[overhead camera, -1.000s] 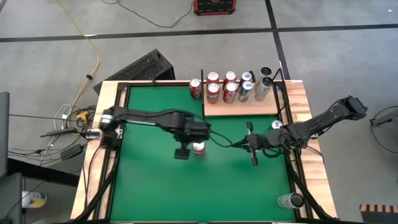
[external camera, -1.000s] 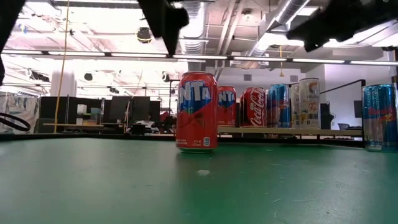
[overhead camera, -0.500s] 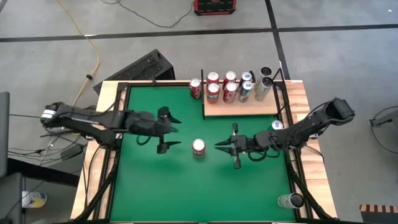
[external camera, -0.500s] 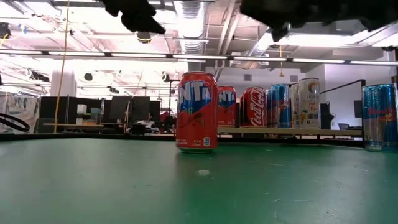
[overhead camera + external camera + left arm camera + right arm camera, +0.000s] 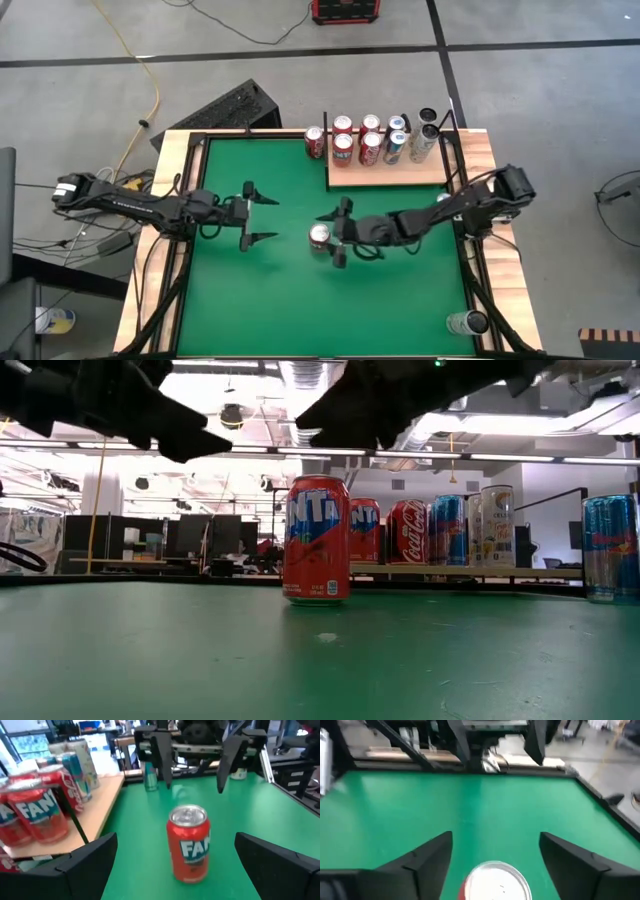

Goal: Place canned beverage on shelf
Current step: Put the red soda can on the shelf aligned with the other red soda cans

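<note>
A red can [image 5: 319, 236] stands upright on its base on the green table [image 5: 250, 290]; the low view also shows the can [image 5: 318, 540]. My right gripper [image 5: 496, 836] is open and hovers just above it, reaching in from the table's right. One finger stands on either side of the can's top [image 5: 495, 881] without touching. My left gripper [image 5: 272, 217] is open and level, left of the can and facing it. The shelf [image 5: 385, 172] at the far right carries several cans.
Another red can [image 5: 315, 142] stands on the green just left of the shelf. A blue can [image 5: 445, 200] stands by the right rail, and one more can [image 5: 468, 322] at the near right. Black posts [image 5: 326, 135] rise at the shelf's edges.
My left gripper has drawn back from beside the can toward the table's left edge, tipping from pointing down to level, and has stayed open. My right gripper has moved toward the table's left until it is over the can, and has opened. The can has not moved.
</note>
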Robot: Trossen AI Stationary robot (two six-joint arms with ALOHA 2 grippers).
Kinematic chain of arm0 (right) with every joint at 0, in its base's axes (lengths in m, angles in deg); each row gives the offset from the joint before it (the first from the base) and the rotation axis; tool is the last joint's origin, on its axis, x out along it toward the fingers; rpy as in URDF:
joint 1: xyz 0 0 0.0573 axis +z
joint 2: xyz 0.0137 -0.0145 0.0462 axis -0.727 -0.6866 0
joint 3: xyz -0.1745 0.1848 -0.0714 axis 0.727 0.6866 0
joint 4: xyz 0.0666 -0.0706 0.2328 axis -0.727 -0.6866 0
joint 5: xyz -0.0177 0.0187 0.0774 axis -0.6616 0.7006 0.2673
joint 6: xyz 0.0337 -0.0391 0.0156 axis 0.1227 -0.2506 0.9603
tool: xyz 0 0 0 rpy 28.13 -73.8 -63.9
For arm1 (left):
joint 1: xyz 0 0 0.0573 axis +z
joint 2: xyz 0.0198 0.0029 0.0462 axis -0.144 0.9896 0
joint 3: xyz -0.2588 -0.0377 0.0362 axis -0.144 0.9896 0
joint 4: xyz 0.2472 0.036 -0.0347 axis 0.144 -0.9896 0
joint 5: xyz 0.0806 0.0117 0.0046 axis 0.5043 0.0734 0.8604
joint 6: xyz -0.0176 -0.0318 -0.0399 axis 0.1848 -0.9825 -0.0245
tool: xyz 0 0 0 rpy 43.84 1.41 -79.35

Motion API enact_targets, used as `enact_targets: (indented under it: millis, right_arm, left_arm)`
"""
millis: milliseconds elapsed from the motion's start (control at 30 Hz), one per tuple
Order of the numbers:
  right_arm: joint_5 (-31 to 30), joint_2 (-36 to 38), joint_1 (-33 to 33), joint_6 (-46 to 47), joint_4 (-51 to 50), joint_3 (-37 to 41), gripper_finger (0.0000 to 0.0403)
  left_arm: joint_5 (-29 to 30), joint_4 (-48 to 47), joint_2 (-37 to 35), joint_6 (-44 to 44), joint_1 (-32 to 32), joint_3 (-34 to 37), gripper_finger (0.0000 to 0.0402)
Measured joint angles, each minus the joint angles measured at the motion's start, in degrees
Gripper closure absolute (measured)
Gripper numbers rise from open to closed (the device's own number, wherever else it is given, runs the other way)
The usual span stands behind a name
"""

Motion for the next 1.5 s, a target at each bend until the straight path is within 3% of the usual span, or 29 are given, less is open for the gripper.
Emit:
enact_targets:
  millis: [167, 333, 500, 767, 1067, 1500]
  right_arm:
    - [-1.6, -1.6, -0.4, 5.5, -7.9, -3.7, 0.0043]
    - [-1.9, -1.6, 0.1, 10.7, -8.9, -2.9, 0.0033]
    - [-7.8, -0.4, 2.3, 9.3, -8.8, -1.4, 0.0033]
    - [-17.6, 1.0, 5.4, 10.3, 3.2, 4.2, 0.0033]
    - [-17.8, -1.7, 5.8, 12.0, 12.7, 6.0, 0.0034]
    - [-23.0, -16.3, 6.6, 7.0, 32.4, 5.3, 0.0034]
  left_arm:
    - [-0.7, -0.6, -0.6, -0.1, 0.0, 0.5, 0.0013]
    - [-0.6, 1.9, -0.5, 1.7, 0.0, 0.5, 0.0013]
    - [-0.6, 3.3, -0.6, 2.3, 0.0, 0.5, 0.0013]
    - [-0.9, 3.6, -0.5, 0.6, 0.0, 0.5, 0.0013]
    - [-0.9, 1.4, -0.5, -1.8, 0.0, 0.5, 0.0013]
    - [0.3, 0.8, -0.5, -2.4, 0.0, 0.5, 0.0013]
